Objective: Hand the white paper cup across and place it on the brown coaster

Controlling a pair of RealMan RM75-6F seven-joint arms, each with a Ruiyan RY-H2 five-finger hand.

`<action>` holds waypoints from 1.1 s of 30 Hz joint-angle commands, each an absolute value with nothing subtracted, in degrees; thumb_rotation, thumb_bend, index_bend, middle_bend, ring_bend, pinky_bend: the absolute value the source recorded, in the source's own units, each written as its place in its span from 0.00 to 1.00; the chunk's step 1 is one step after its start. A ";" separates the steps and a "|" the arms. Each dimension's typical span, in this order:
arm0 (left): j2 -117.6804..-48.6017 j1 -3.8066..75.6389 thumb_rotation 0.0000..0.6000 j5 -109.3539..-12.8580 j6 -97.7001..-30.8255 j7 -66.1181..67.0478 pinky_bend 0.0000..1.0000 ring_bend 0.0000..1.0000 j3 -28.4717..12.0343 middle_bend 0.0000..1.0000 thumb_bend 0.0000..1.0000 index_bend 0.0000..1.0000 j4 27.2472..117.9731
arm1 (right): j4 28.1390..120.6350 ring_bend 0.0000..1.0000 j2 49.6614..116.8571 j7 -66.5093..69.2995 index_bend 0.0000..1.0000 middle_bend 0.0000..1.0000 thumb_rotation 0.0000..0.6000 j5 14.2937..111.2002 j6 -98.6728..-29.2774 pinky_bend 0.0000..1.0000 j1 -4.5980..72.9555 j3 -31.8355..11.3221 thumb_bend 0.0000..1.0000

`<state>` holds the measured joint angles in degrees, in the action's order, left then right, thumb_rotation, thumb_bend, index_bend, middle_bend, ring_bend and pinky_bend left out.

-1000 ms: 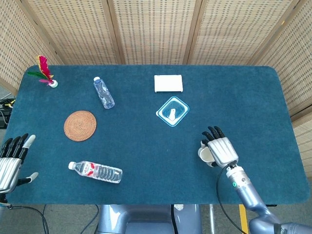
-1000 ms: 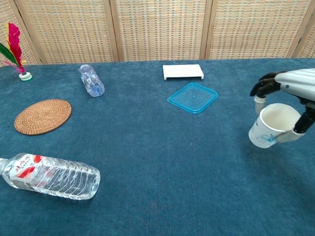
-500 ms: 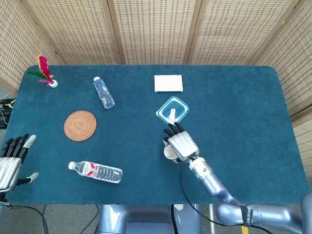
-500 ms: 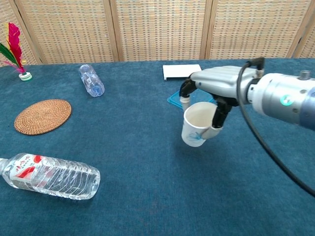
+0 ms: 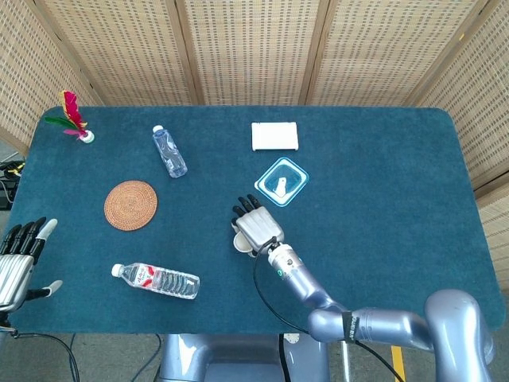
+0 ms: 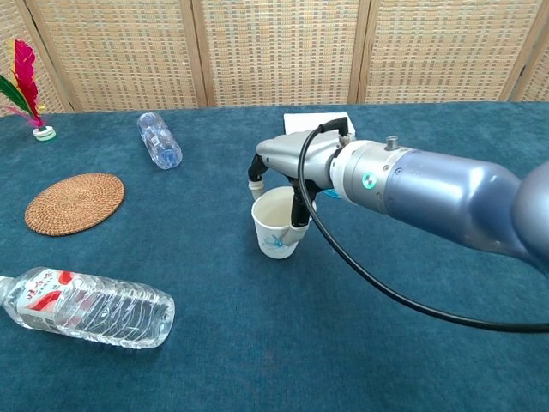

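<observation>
My right hand (image 6: 287, 163) grips the white paper cup (image 6: 277, 222) mid-surface, left hand (image 5: 17, 259) released at the left edge — squeezing harder at handover could crush it before the brown coaster (image 5: 130, 204).

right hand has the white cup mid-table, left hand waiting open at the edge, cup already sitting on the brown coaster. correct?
Not quite. The right hand holds the white cup mid-table and the left hand is open, but the brown coaster is bare, well left of the cup, as the chest view shows.

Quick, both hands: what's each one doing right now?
Left hand: open, holding nothing.
Right hand: holding the white paper cup.
</observation>
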<state>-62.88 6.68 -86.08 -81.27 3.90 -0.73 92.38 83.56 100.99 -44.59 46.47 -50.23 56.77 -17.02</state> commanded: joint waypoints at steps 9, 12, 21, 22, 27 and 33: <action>-62.76 6.96 1.00 -85.07 -80.40 2.46 0.00 0.00 -0.98 0.00 0.09 0.00 91.58 | 77.70 0.00 105.56 -43.55 0.44 0.15 1.00 46.26 -50.93 0.00 61.15 -17.27 0.08; -62.72 6.99 1.00 -85.07 -80.34 2.36 0.00 0.00 -0.95 0.00 0.09 0.00 91.57 | 78.12 0.00 105.37 -44.31 0.33 0.05 1.00 45.29 -51.52 0.00 61.56 -16.95 0.08; -62.76 6.94 1.00 -85.59 -80.61 3.12 0.00 0.00 -0.66 0.00 0.09 0.00 92.05 | 82.99 0.00 102.19 -48.59 0.08 0.00 1.00 42.09 -55.37 0.00 60.95 -14.37 0.08; -62.79 6.96 1.00 -85.66 -80.61 3.23 0.00 0.00 -0.63 0.00 0.09 0.00 92.09 | 83.87 0.00 101.61 -48.82 0.07 0.00 1.00 42.18 -56.06 0.00 60.67 -14.05 0.08; -62.92 6.98 1.00 -85.96 -80.71 3.81 0.00 0.00 -0.48 0.00 0.09 0.00 92.32 | 90.22 0.00 97.04 -49.79 0.04 0.00 1.00 44.49 -61.73 0.00 57.40 -11.06 0.08; -63.11 7.01 1.00 -86.53 -80.89 4.63 0.00 0.00 -0.24 0.00 0.09 0.00 92.74 | 98.61 0.00 89.09 -46.73 0.03 0.00 1.00 53.54 -71.03 0.00 49.98 -5.33 0.08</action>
<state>-63.09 7.01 -86.47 -80.84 4.57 -0.27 92.69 94.88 93.00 -48.68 48.77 -67.06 53.91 -8.58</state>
